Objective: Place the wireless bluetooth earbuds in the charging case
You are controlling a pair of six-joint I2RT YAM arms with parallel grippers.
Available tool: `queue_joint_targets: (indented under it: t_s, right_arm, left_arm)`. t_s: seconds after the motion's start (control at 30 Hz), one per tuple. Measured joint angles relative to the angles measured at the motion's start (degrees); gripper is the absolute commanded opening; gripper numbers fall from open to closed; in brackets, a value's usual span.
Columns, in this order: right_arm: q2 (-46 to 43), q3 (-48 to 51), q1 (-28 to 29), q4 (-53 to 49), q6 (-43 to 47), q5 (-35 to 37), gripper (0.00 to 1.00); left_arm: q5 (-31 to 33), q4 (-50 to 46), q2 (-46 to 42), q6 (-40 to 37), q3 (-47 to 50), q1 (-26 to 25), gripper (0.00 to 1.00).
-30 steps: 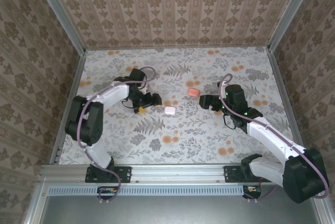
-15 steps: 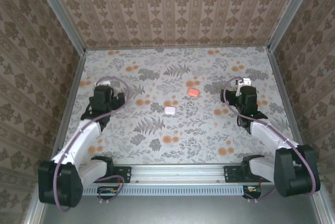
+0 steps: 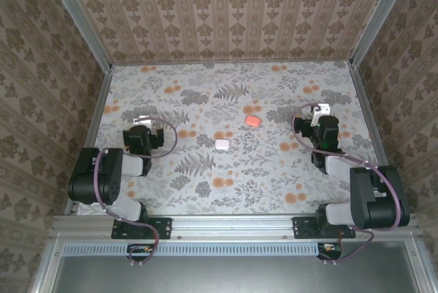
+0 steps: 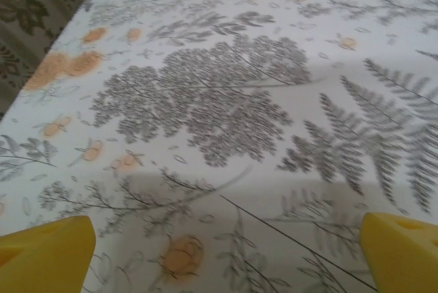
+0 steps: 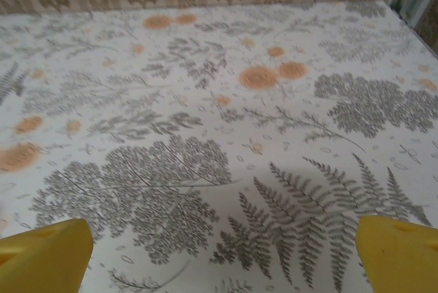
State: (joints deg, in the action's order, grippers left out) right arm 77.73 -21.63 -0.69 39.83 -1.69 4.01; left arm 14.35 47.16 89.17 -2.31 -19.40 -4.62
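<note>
Papered enclosure around a floral-covered table

The table (image 3: 274, 183) carries a pale covering printed with grey ferns and leaves and orange blossoms. Behind the table rises a back wall (image 3: 233, 12) papered in beige with brown damask motifs and vertical stripes. A left wall (image 3: 34, 101) and a right wall (image 3: 410, 87) in matching paper close in the table's sides. An aluminium post (image 3: 76, 16) slants up from each far corner of the table. An aluminium rail (image 3: 233, 224) runs along the table's near edge, with a grey panel (image 3: 233, 272) just beyond it. The light is soft and even, leaving faint shadows on the table.
</note>
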Motion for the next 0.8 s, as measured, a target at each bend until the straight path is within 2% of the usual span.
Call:
queue_joint_targets:
  t_s: [0.07, 0.17, 0.8]
  right_arm:
    - [5.07, 0.37, 0.59, 6.29, 0.04, -0.42, 1.00]
    - [10.14, -0.13, 1.31, 6.29, 0.07, -1.05, 1.00]
    - [10.54, -1.05, 0.94, 7.34, 0.02, -1.95, 1.00]
  left_arm:
    - [-0.46, 1.03, -0.28, 0.50, -0.68, 1.68, 1.00]
    - [-1.05, 2.56, -0.52, 0.81, -1.20, 2.43, 1.00]
    - [-2.58, 2.58, -0.52, 0.79, -1.53, 2.03, 1.00]
